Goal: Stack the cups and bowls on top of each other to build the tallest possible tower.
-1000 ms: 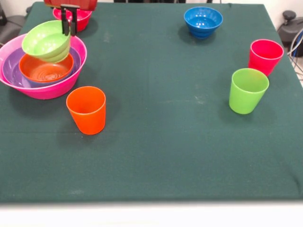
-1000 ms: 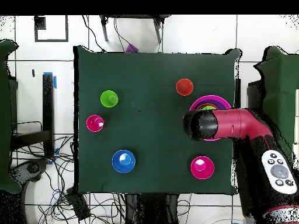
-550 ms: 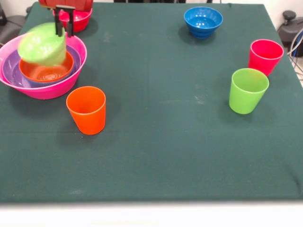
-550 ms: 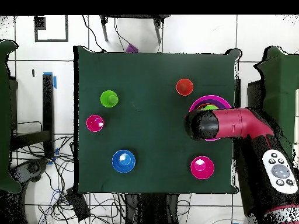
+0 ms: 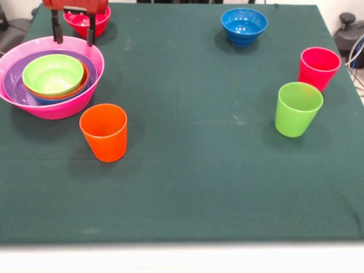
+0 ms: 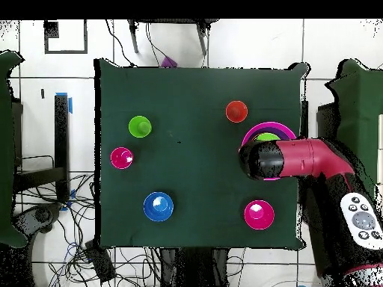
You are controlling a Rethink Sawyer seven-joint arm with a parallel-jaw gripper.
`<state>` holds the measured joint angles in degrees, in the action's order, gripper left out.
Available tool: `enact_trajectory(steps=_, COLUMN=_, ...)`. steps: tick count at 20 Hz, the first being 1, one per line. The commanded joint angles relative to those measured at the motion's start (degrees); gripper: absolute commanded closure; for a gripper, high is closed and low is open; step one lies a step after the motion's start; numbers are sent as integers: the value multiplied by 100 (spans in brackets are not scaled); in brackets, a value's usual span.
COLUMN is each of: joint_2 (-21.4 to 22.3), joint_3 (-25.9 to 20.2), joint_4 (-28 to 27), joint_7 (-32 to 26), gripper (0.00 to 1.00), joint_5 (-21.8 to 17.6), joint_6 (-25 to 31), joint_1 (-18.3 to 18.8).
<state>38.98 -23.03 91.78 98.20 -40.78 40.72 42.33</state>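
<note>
The tower is a nest at the front view's left: a lime green bowl (image 5: 53,73) sits upright in an orange bowl (image 5: 83,81), inside a purple bowl (image 5: 12,85), inside the huge pink bowl (image 5: 63,107). My gripper (image 5: 73,33) hangs open just above the nest's far rim, holding nothing. An orange cup (image 5: 104,132) stands in front of the nest. A lime green cup (image 5: 297,108) and a red-pink cup (image 5: 318,67) stand at the right. In the overhead view the arm (image 6: 259,160) covers most of the pink bowl (image 6: 269,125).
A red-pink bowl (image 5: 85,21) sits behind the gripper at the far left edge. A dark blue bowl (image 5: 243,24) sits at the far middle-right. Overhead, they show as the red-pink bowl (image 6: 258,214) and the blue bowl (image 6: 158,206).
The lime green bowl was tilted in the shut gripper above the nest. It now rests level in the orange bowl, and the gripper has opened.
</note>
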Motion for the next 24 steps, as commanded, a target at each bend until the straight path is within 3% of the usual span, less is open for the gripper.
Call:
enact_trajectory(steps=1, joint_2=-50, joint_3=-430, joint_4=-6, joint_7=-1552, gripper=0, joint_5=-294, joint_6=359, joint_1=-68)
enact_trajectory(steps=7, joint_2=62, joint_3=-394, joint_4=66, joint_7=-1459, gripper=0, joint_5=-161, joint_6=580, joint_1=-125)
enact_trajectory(steps=12, joint_2=209, joint_3=-492, joint_4=672, joint_7=-841, gripper=0, joint_5=643, joint_6=876, joint_1=-46)
enact_trajectory(steps=17, joint_2=488, joint_3=-295, joint_4=1032, joint_7=0, gripper=0, joint_5=935, joint_6=635, joint_1=-481)
enact_trajectory(steps=24, joint_2=621, joint_3=70, joint_4=1312, joint_7=654, gripper=0, joint_5=1073, joint_6=362, joint_1=-971)
